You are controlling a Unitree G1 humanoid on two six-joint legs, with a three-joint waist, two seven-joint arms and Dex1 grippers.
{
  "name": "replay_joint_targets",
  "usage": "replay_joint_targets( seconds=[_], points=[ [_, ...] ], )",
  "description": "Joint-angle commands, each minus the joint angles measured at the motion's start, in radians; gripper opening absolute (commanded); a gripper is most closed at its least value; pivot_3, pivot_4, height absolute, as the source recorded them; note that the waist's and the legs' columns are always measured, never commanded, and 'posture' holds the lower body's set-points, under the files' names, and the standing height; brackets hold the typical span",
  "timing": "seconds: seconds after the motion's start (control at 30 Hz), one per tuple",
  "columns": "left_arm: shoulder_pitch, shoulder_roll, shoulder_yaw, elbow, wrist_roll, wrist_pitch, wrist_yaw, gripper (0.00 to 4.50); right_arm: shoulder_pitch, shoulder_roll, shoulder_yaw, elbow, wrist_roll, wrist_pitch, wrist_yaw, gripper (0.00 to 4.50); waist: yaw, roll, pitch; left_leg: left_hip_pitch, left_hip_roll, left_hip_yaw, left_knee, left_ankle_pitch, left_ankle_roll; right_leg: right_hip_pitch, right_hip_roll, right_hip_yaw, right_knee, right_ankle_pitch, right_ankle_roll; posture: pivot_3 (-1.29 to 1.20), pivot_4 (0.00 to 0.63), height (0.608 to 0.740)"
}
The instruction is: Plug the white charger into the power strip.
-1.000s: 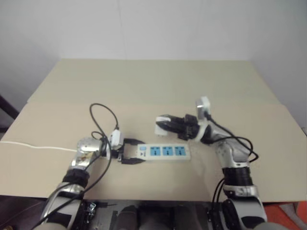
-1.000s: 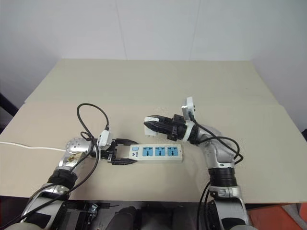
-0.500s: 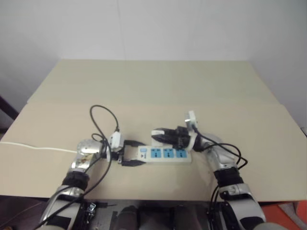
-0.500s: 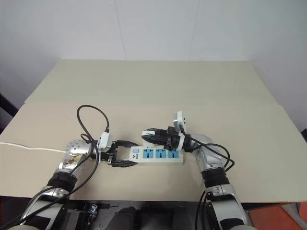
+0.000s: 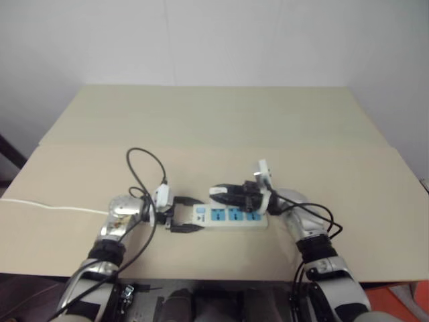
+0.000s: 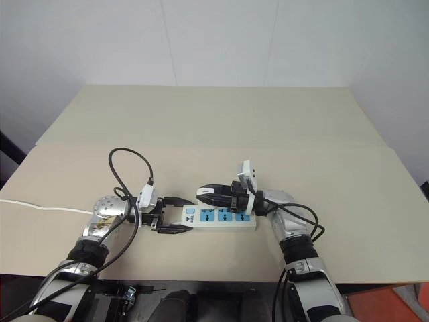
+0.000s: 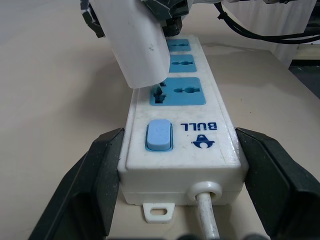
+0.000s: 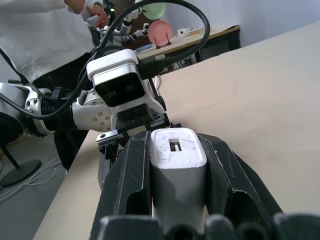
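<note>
Right gripper has come down w/ the white charger since a sec ago, from well above the power strip to just over its switch-end socket. Fingers are clamped on the charger's sides; it's held roughly upright, bottom end at the socket face, touching or nearly so. Can't tell if prongs are in yet.

Left gripper is spread wide around the strip's cord end, one finger on each side, close alongside; contact unclear. Strip lies flat on the table, long axis running left-right betw the two grippers, switch toward the left one.

Judgement: what's left is a straight push down into that first socket; right arm carries it, left braces.
</note>
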Motion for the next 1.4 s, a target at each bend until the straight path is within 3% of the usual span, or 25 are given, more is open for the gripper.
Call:
replay_joint_targets(
  seconds=[0.03, 0.9, 1.4],
  points=[
    [0.023, -0.010, -0.038, 0.033, 0.037, 0.023, -0.012, 3.21, -0.020, 0.005, 0.008, -0.003, -0.004, -0.036, 0.006, 1.11, 0.000, 0.000, 0.000, 0.000, 0.000, 0.000, 0.000, 0.000, 0.000, 0.000, 0.000, 0.000, 0.000, 0.000, 0.000, 0.00, 0.150, 0.740],
    [0.027, 0.010, -0.033, 0.028, 0.032, 0.028, -0.028, 3.21, -0.001, -0.058, 0.080, 0.171, -0.113, -0.306, 0.053, 1.11, 0.000, 0.000, 0.000, 0.003, 0.000, 0.000, 0.000, 0.000, 0.000, 0.003, 0.000, 0.000, -0.001, 0.000, 0.000, 0.00, 0.150, 0.740],
    [0.024, 0.015, -0.033, 0.033, 0.029, 0.030, -0.039, 3.21, 0.015, -0.048, 0.128, 0.308, -0.155, -0.332, 0.032, 1.11, -0.010, -0.003, -0.011, 0.005, 0.001, 0.000, -0.001, 0.000, 0.000, 0.004, 0.000, 0.000, -0.001, 0.000, 0.000, 0.00, 0.150, 0.740]
  ],
)
